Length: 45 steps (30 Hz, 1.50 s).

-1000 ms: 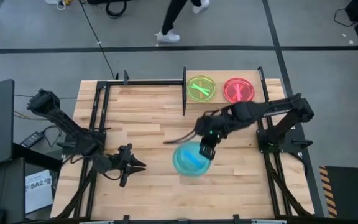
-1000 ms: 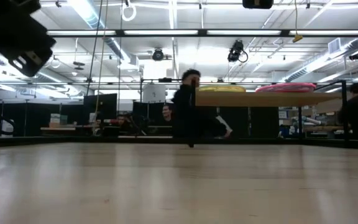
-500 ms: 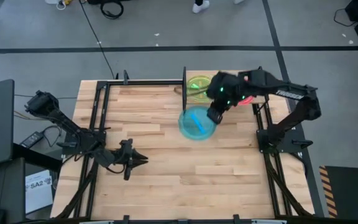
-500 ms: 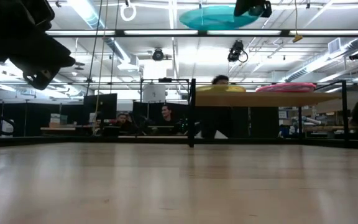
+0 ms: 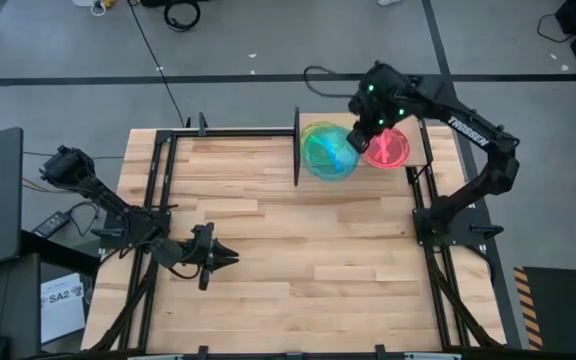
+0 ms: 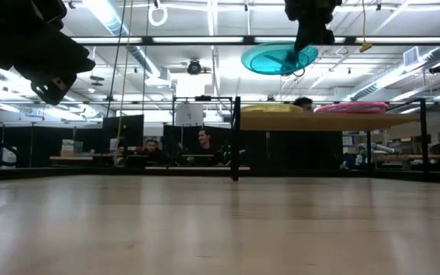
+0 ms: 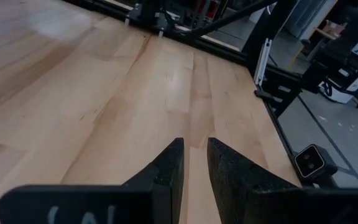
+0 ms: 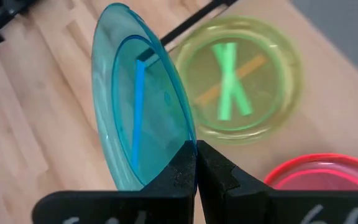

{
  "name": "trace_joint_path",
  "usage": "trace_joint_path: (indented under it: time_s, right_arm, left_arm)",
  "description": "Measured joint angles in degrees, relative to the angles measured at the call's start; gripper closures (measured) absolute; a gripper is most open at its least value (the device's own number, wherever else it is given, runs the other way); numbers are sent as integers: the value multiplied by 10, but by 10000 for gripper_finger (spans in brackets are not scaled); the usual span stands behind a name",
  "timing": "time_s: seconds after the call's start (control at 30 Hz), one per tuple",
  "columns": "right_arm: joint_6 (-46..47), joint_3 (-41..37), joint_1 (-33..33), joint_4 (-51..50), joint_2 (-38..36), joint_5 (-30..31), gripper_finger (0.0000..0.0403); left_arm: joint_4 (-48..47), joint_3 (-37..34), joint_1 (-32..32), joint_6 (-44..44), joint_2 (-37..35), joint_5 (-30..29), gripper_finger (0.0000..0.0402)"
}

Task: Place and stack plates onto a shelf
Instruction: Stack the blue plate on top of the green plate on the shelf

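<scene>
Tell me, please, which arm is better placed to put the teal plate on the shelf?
The right. Its gripper is shut on the teal plate, held above the green stack on the shelf. The left gripper sits low near the table's front left, holding nothing.

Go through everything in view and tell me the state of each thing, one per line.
Teal plate: held above the shelf, over the green stack.
Green stack: resting on the shelf.
Pink stack: resting on the shelf.
Shelf: holds both stacks.
Right end effector: shut on the teal plate's rim.
Left end effector: empty, low over the table.
</scene>
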Motion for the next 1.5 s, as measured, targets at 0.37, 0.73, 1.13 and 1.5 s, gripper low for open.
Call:
trace_joint_path:
  time_s: [0.37,0.73,1.13,1.5]
  right_arm:
    - [-47,-20,-147,52,3,-67,389]
    - [-47,-113,-188,153,3,-110,389]
    - [-25,-203,-196,245,3,-141,389]
    - [-10,-235,-196,291,3,-147,389]
  left_arm:
    - [2,0,0,0,0,0,324]
    - [4,0,0,-1,0,0,324]
    - [4,0,0,-1,0,-1,324]
    - [4,0,0,-1,0,0,324]
